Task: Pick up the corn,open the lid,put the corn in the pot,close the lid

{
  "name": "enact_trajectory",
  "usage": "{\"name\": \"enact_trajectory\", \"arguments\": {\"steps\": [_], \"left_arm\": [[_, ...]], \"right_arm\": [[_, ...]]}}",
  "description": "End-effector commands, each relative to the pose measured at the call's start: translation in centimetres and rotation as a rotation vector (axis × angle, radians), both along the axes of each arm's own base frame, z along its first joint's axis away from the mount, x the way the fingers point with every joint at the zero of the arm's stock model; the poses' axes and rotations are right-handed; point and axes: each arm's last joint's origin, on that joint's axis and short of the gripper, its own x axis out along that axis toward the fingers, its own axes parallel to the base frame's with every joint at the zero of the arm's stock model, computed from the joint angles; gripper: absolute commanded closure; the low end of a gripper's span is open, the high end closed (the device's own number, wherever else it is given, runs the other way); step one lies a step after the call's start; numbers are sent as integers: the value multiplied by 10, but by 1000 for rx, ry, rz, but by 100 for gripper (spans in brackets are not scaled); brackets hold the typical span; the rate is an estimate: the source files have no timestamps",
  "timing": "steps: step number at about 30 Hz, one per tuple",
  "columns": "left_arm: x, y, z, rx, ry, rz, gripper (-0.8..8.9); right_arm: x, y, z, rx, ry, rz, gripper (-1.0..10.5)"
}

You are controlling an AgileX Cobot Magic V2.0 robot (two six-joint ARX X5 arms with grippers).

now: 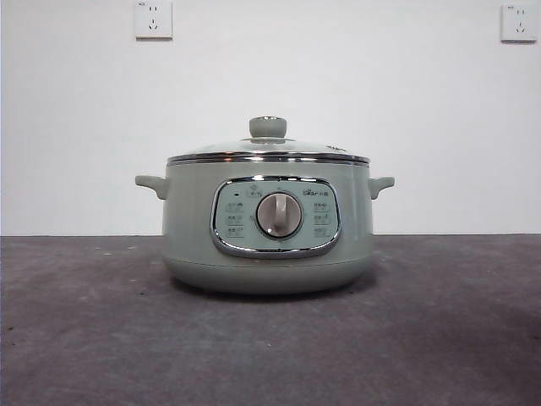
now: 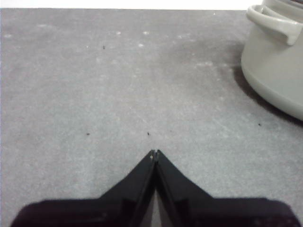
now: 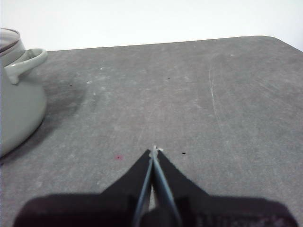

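The sage-green pot (image 1: pixel 267 228) stands in the middle of the table in the front view, its control panel and silver dial facing the camera. The glass lid (image 1: pixel 267 152) with its green knob sits shut on the pot. The corn is not in view in any frame. My left gripper (image 2: pixel 155 152) is shut and empty above bare table, with the pot's side and a handle (image 2: pixel 274 56) off to one side. My right gripper (image 3: pixel 154 150) is shut and empty above bare table, with the pot's other side (image 3: pixel 19 104) beside it. Neither arm shows in the front view.
The dark grey table (image 1: pixel 270 347) reaches the white wall behind the pot. Two wall sockets (image 1: pixel 153 19) sit high on the wall. The table's far edge and a rounded corner (image 3: pixel 279 40) show in the right wrist view.
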Motion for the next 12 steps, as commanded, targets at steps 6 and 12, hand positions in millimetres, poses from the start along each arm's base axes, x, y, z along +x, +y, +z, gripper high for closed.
{"name": "enact_trajectory", "arguments": {"steps": [6,12], "left_arm": [[2,0,-9,0,67,7,817],[3,0,-9,0,76,7,816]], "right_arm": [[0,0,-1,7,8,-7,947],[0,0,-1,7,8,-7,947]]}}
